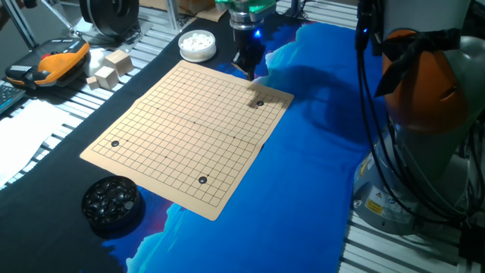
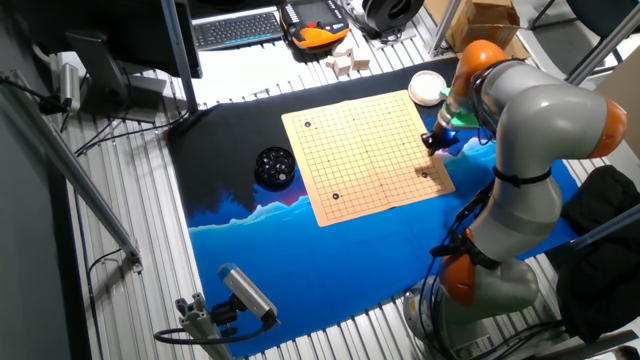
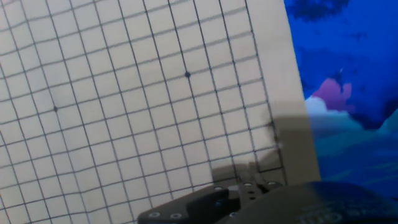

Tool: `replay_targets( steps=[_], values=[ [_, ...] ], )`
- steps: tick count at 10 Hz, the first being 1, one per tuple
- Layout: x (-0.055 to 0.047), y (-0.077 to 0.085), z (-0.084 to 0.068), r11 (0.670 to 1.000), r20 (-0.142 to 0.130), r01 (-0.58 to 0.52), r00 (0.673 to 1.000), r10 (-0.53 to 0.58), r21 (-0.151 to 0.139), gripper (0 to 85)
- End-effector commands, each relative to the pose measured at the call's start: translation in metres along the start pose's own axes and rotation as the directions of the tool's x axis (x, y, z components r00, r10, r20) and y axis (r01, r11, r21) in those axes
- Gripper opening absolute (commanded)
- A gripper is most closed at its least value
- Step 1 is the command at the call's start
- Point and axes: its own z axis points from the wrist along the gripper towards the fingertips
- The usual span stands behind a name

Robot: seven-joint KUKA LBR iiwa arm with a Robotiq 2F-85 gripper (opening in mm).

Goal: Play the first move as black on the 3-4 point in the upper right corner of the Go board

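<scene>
Far out to the claw's left in one fixed view lie an orange handheld device (image 1: 54,64) and some wooden blocks (image 1: 111,68), both off the board. Well apart from the claw, beyond the board's opposite end, stands the bowl of black stones (image 1: 112,202). The Go board (image 1: 182,129) carries three black stones. One (image 1: 115,143) is in the corner farthest from the claw and another (image 1: 202,180) is in the corner nearest the camera. The bowl of white stones (image 1: 197,44) sits just off the board, a little to the claw's left. The claw (image 1: 248,67) hangs low over the board's far edge, and its fingers are closed, but I cannot tell whether they are holding a stone: the hand view shows only dark housing over the grid, with no stone in sight. The third black stone (image 1: 260,103) rests on the board near the claw, toward the camera and slightly right, a few lines in from the corner beside the blue cloth (image 1: 318,152). I judge this corner to be the target. The 3-4 point would then be close beneath the claw on its robot-base side, but the lines are too fine to count, so I cannot confirm the stone is on it.
</scene>
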Motion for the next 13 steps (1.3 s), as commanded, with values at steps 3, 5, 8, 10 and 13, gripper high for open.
replay_targets(
  steps=[3, 5, 8, 10, 13],
  values=[
    [0.0, 0.0, 0.0, 0.998, 0.022, 0.05, 0.998, -0.051, 0.042, 0.0],
    [0.0, 0.0, 0.0, 0.996, 0.006, 0.08, 0.997, -0.081, 0.028, 0.0],
    [0.0, 0.0, 0.0, 0.996, -0.006, 0.085, 0.996, -0.084, 0.027, 0.0],
    [0.005, 0.021, -0.003, 0.998, -0.026, 0.043, 0.999, -0.042, 0.054, 0.0],
    [0.029, 0.059, 0.012, 0.998, 0.014, 0.001, 1.0, -0.002, 0.067, 0.0]
  ],
)
